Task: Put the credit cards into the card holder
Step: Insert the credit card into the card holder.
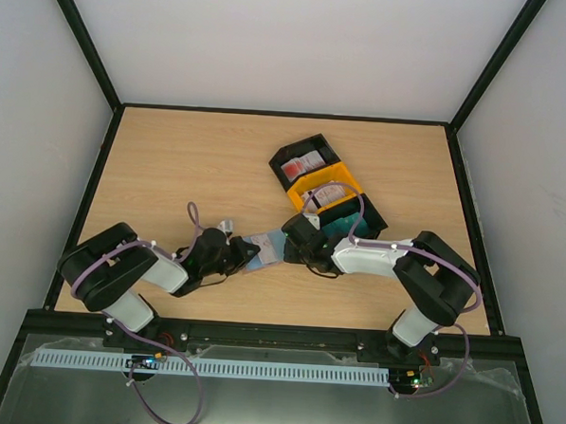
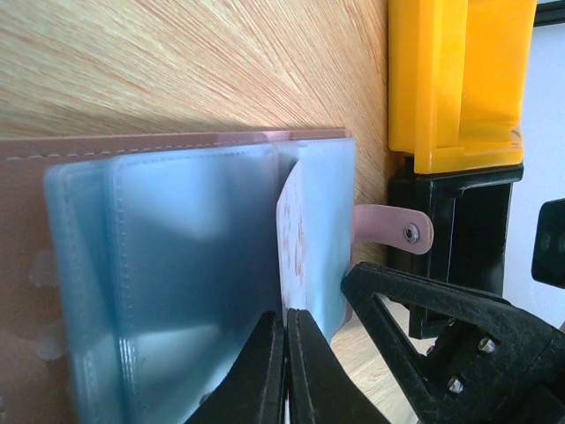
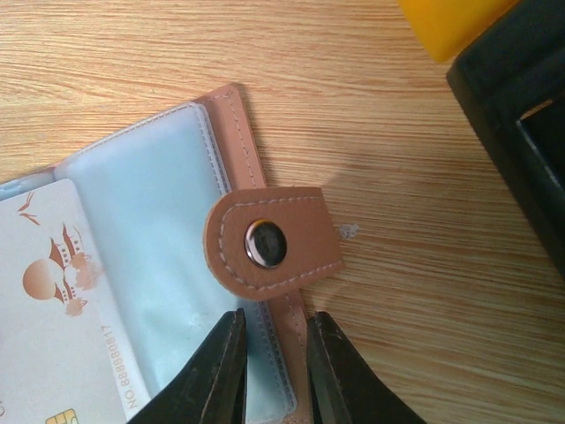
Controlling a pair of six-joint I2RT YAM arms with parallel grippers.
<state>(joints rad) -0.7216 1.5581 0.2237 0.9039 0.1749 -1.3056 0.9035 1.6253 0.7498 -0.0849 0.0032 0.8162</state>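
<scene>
The card holder (image 1: 263, 248) lies open on the table between my two grippers, blue-grey inner faces up (image 2: 185, 265), brown rim and snap strap (image 3: 272, 240) on its right side. My left gripper (image 2: 285, 314) is shut on a white credit card with red marks (image 2: 292, 230), held edge-on with its far end in among the holder's slots. My right gripper (image 3: 272, 325) is part open astride the holder's right edge (image 3: 284, 371), just below the strap. The same card (image 3: 53, 309) shows flat in the right wrist view. More cards lie in the trays (image 1: 303, 164).
Three trays stand in a row behind the holder: black (image 1: 322, 144), yellow (image 1: 347, 180) and black with teal inside (image 1: 372, 220). The yellow tray (image 2: 459, 79) and a black one (image 2: 459, 238) are close to the right of the holder. The right gripper's finger (image 2: 424, 300) is beside my left fingers.
</scene>
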